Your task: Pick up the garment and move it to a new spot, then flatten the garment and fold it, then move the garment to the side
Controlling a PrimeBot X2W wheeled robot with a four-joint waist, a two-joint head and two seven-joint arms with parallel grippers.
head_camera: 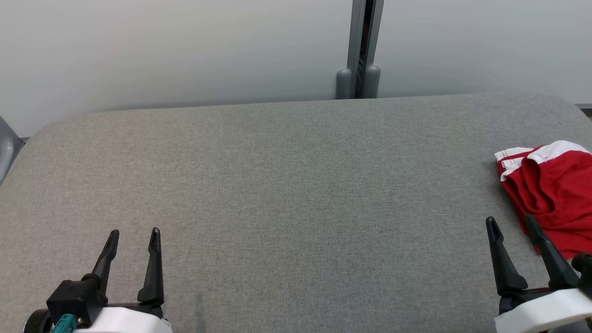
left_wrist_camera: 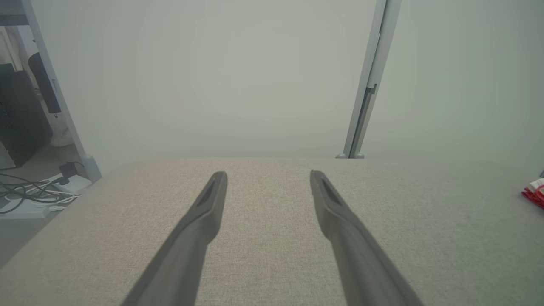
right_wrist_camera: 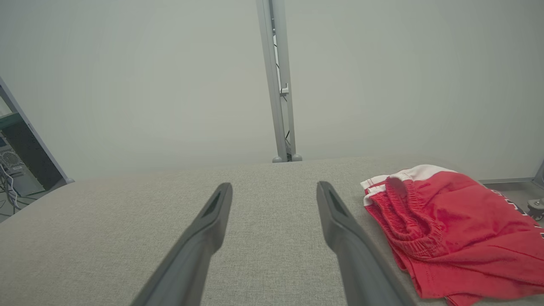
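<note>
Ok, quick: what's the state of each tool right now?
Left tool: open, holding nothing.
Right tool: open, holding nothing, next to the red garment.

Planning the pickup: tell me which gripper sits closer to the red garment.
The right gripper: its fingers stand right beside the red garment, while the left gripper sits at the far side of the table.

Nothing legible is showing anywhere. The crumpled red fabric garment with white trim (right_wrist_camera: 459,225) is carrying a few dark printed marks (right_wrist_camera: 505,199) near its right edge, but they are coming through as blurred fragments only.
</note>
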